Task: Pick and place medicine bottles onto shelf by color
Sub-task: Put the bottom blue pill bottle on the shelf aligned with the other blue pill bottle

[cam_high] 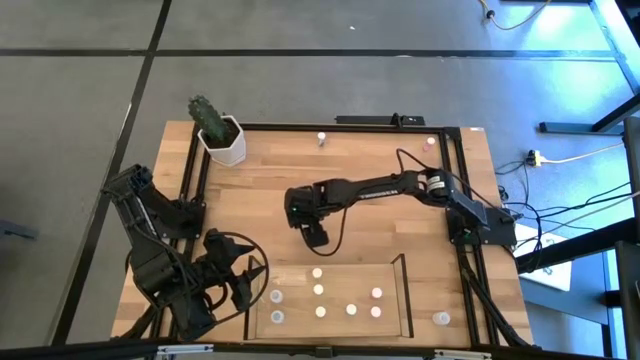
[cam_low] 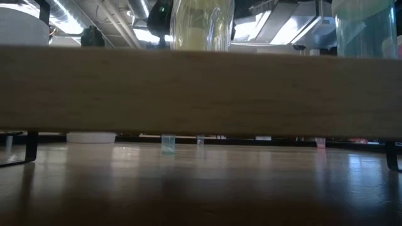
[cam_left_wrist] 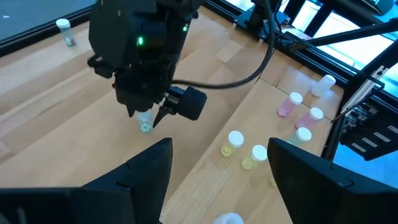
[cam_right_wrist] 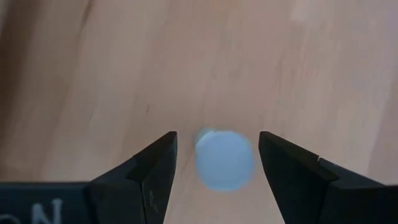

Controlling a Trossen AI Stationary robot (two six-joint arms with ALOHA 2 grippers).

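Note:
My right gripper is open and points steeply down at the middle of the table. Its fingers stand on either side of a small medicine bottle with a pale cap, with a gap on each side. The left wrist view shows this bottle upright on the wood under the right gripper. In the high view the right gripper hides it. The shelf lies at the near edge, and several bottles stand on its floor. My left gripper waits open at the near left.
A white pot with a cactus stands at the far left corner. Loose bottles stand at the far edge and the far right, and one near the right corner. A black frame rims the table.

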